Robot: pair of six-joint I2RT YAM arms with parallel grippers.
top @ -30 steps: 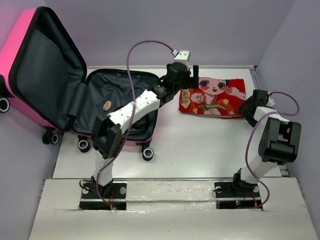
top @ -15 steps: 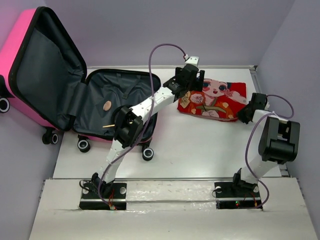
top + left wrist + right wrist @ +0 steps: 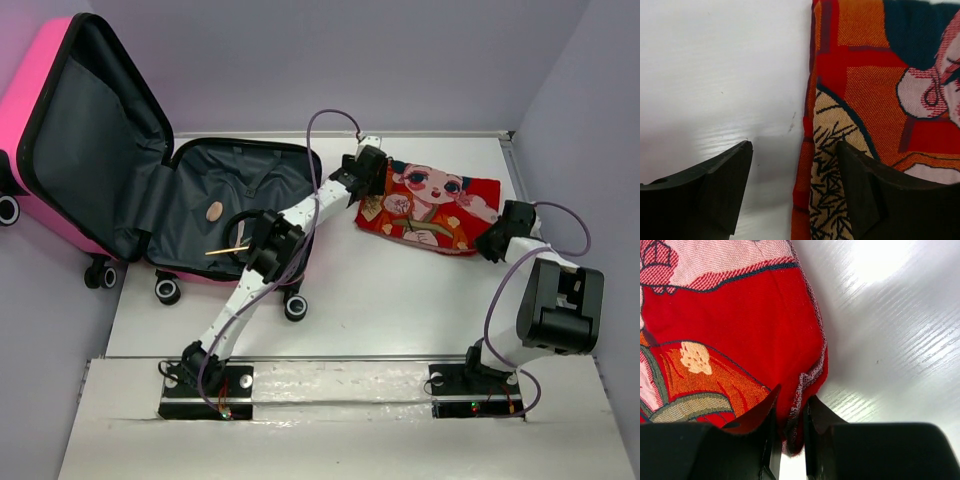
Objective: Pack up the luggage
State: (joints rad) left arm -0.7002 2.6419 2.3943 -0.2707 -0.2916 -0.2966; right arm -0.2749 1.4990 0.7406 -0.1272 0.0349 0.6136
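The luggage (image 3: 60, 130), a bright pink hard-shell suitcase, lies open at the left, lid raised, its dark grey lined base (image 3: 235, 195) flat on the table. A red woven cloth (image 3: 430, 205) with a cartoon girl's face lies to its right. My left gripper (image 3: 368, 182) (image 3: 795, 192) is open and straddles the cloth's (image 3: 865, 90) left edge. One of its fingers (image 3: 715, 192) is over bare table, the other over the fabric. My right gripper (image 3: 497, 240) (image 3: 790, 425) is shut on the cloth's (image 3: 740, 315) red right corner.
A small brown oval (image 3: 213, 211) and a thin yellowish stick (image 3: 226, 250) lie in the suitcase base. Its black wheels (image 3: 295, 306) stand on the white table (image 3: 400, 290) toward the front. Purple walls close in the back and both sides.
My left gripper came down onto the cloth's left edge and its jaws narrowed. My right gripper shut on the right corner, and the cloth shifted slightly to the right.
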